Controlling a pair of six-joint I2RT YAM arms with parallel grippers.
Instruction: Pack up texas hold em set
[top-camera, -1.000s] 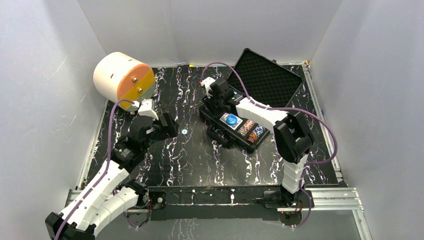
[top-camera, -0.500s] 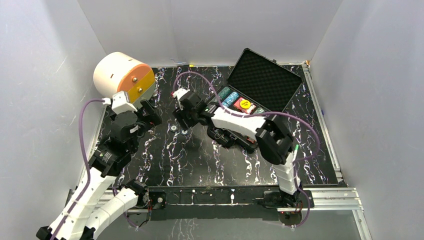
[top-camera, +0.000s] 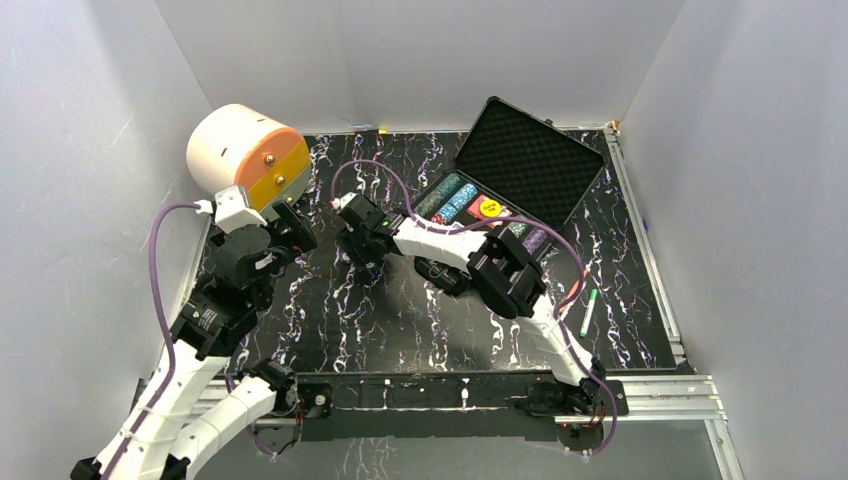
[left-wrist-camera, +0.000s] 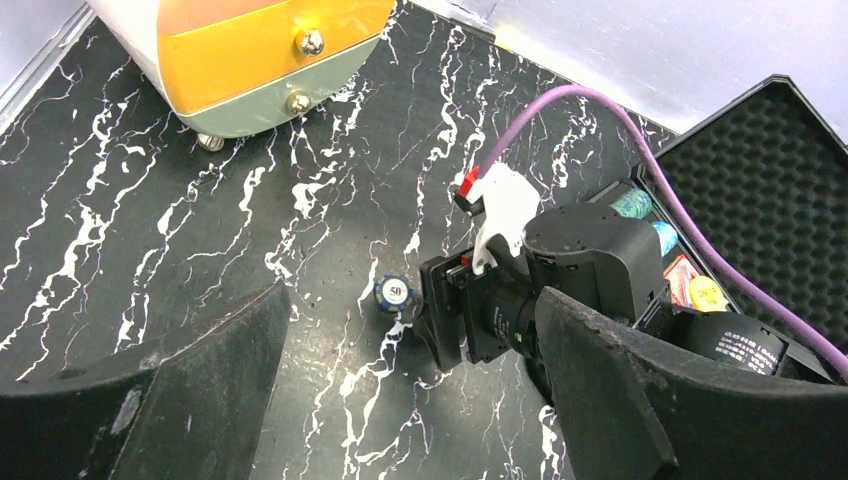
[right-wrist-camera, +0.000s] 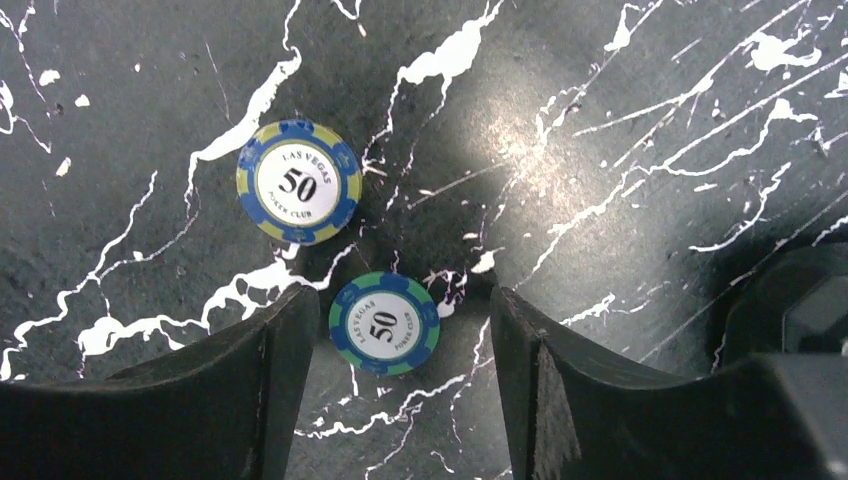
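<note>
The black case (top-camera: 530, 155) of the texas hold em set stands open at the back right, with rows of chips (top-camera: 452, 198) in its foam tray. Two loose "50" chips lie on the table: a blue-and-yellow chip (right-wrist-camera: 299, 182) and a green-and-blue chip (right-wrist-camera: 384, 323). My right gripper (right-wrist-camera: 397, 305) (top-camera: 354, 248) points down over them. It is open, and the green-and-blue chip lies flat between its fingers, untouched. My left gripper (left-wrist-camera: 410, 340) (top-camera: 298, 228) hovers open and empty to the left, facing the right gripper. One chip (left-wrist-camera: 394, 293) shows beside the right gripper's body.
The white-and-orange round drawer unit (top-camera: 245, 152) stands at the back left, close behind my left arm. A green pen (top-camera: 588, 312) lies at the right, in front of the case. The right arm's purple cable (left-wrist-camera: 560, 110) arches over the table's middle.
My right arm has swung left from the case to the loose chips and its jaws have widened. My left arm has drawn back toward the drawer unit.
</note>
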